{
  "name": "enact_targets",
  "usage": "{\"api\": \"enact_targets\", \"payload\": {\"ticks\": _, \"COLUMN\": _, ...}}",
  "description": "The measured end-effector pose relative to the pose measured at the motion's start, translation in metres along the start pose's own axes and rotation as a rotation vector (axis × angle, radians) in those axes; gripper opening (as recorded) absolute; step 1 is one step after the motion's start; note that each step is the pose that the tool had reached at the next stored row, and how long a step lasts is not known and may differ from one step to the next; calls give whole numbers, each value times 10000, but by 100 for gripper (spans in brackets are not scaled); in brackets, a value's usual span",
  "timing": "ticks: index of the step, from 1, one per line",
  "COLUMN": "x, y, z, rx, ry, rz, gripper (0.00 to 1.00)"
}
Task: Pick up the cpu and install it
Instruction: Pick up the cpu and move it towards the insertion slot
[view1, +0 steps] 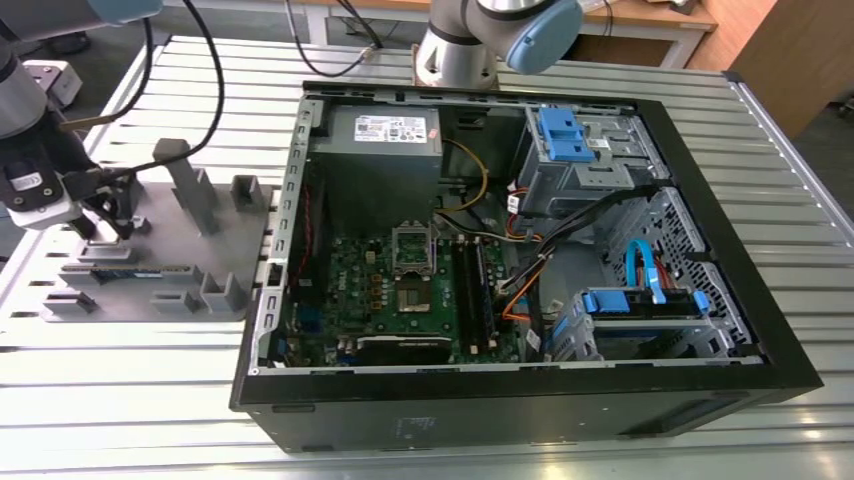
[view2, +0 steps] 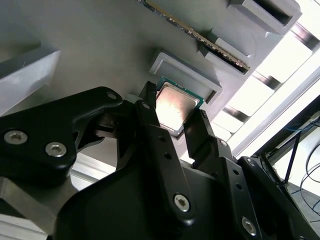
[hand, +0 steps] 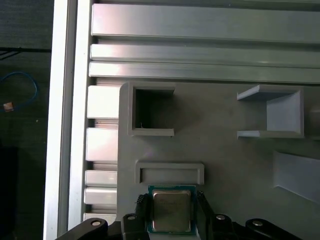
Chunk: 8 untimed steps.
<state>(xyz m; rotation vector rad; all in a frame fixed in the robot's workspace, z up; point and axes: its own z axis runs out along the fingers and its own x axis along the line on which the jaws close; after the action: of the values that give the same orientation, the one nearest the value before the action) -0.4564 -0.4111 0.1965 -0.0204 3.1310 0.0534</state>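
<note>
Jaws of the gripper (view1: 104, 222) are clenched on the cpu (hand: 172, 210), one black finger (hand: 142, 209) pressed to each of two opposite edges, with the silvery top facing the camera in both wrist views. The cpu (view2: 175, 106) sits low over the grey fixture plate (view1: 160, 275), just beside a shallow raised rectangular frame (hand: 170, 174) on that plate; I cannot tell whether it touches the plate beneath. The plate lies on the ribbed metal tabletop (view1: 534, 70) close to the edge on the exterior view's left, and it carries several upright pockets and a long memory module (view2: 200, 37) resting in a slot near the frame. The open computer case (view1: 787, 350) lies flat in the middle of the tabletop, well apart from the gripper. Inside it, the green motherboard (view1: 360, 290) shows its socket (view1: 411, 268) with the metal frame raised, below the grey power supply (view1: 387, 135) at the case's far corner.
</note>
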Motion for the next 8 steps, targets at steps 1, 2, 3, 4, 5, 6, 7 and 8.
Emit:
{"api": "enact_targets", "payload": {"ticks": 1, "x": 0, "y": 1, "z": -19, "rx": 1, "ry": 1, "rz": 0, "gripper": 47}}
{"api": "enact_targets", "payload": {"ticks": 2, "x": 0, "y": 1, "z": -38, "rx": 1, "ry": 0, "rz": 0, "gripper": 47}}
{"api": "enact_targets", "payload": {"ticks": 3, "x": 0, "y": 2, "z": -58, "rx": 1, "ry": 1, "rz": 0, "gripper": 47}}
{"api": "enact_targets", "payload": {"ticks": 4, "x": -1, "y": 3, "z": -78, "rx": 1, "ry": 1, "rz": 0, "gripper": 47}}
{"api": "enact_targets", "payload": {"ticks": 5, "x": -1, "y": 3, "z": -100, "rx": 1, "ry": 0, "rz": 0, "gripper": 47}}
{"api": "enact_targets", "payload": {"ticks": 6, "x": -1, "y": 4, "z": -122, "rx": 0, "ry": 0, "rz": 0, "gripper": 47}}
{"api": "enact_targets", "payload": {"ticks": 7, "x": -2, "y": 5, "z": -143, "rx": 0, "ry": 0, "rz": 0, "gripper": 47}}
{"api": "enact_targets", "payload": {"ticks": 8, "x": -2, "y": 5, "z": -166, "rx": 1, "ry": 1, "rz": 0, "gripper": 47}}
